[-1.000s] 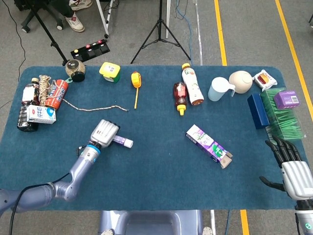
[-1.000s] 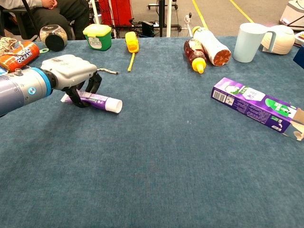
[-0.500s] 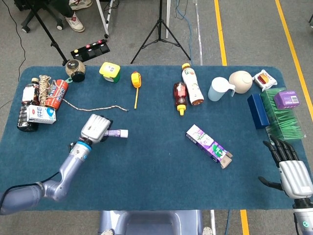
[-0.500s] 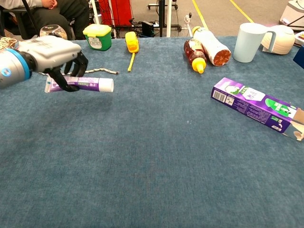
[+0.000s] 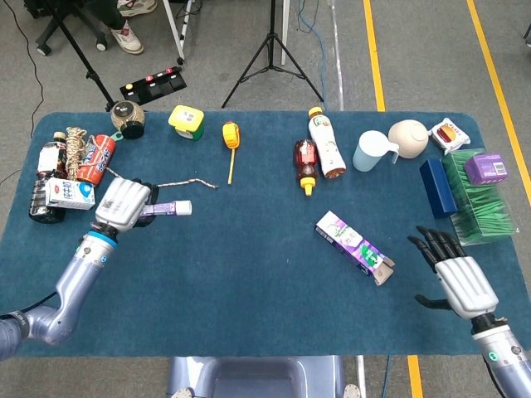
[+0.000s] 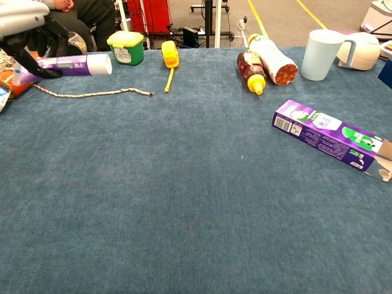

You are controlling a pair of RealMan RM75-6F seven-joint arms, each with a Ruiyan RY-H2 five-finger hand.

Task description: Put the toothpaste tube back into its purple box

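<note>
My left hand (image 5: 123, 204) grips the smooth toothpaste tube (image 6: 73, 64) aloft; my right hand (image 5: 458, 279) hangs released. The purple box (image 6: 331, 136) lies flat, end flap open.

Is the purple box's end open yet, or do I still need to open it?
Open: the purple box lies flat, flaps splayed at its right end.

Left robot hand (image 6: 27, 27) cut by chest-view edge; toothpaste tube (image 6: 73, 64) tail hidden.
</note>
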